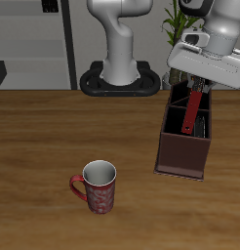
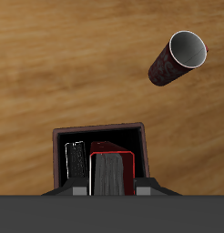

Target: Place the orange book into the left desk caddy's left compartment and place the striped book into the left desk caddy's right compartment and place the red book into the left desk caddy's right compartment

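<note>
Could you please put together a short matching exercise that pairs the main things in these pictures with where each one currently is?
Things:
1. red book
2. striped book
3. mug
4. left desk caddy

Places:
A. standing inside the caddy, apart from the pincer
B. on the bare table nearer the front edge
C. held by the pincer over the caddy
D. on the table beneath the pincer

Pairs: 1-C, 2-A, 3-B, 4-D
</note>
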Tool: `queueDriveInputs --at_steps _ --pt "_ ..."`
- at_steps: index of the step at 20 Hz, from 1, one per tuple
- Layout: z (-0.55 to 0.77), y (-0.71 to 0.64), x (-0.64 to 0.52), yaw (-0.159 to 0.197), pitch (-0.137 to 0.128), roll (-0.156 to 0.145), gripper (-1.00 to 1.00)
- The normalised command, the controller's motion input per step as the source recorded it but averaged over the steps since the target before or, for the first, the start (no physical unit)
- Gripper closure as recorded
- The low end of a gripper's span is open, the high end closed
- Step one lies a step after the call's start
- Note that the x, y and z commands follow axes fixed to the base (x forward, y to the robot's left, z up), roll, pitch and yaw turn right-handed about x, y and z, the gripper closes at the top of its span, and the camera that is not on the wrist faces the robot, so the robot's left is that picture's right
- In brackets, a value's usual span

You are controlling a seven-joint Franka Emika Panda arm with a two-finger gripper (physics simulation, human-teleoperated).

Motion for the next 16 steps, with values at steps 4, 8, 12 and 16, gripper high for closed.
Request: queueDriveInputs --at_steps 4,8,12,16 --pt "-0.05 0.0 0.02 0.001 0.003 0.004 1.0" --pt "-0.09 -0.05 0.03 0.016 0.0 -0.003 1.0" --pt "0.09 -0.05 -0.04 0.037 -0.039 -0.004 1.0" --pt "-0.04 -0.05 0.06 -0.004 0.013 -0.01 1.0"
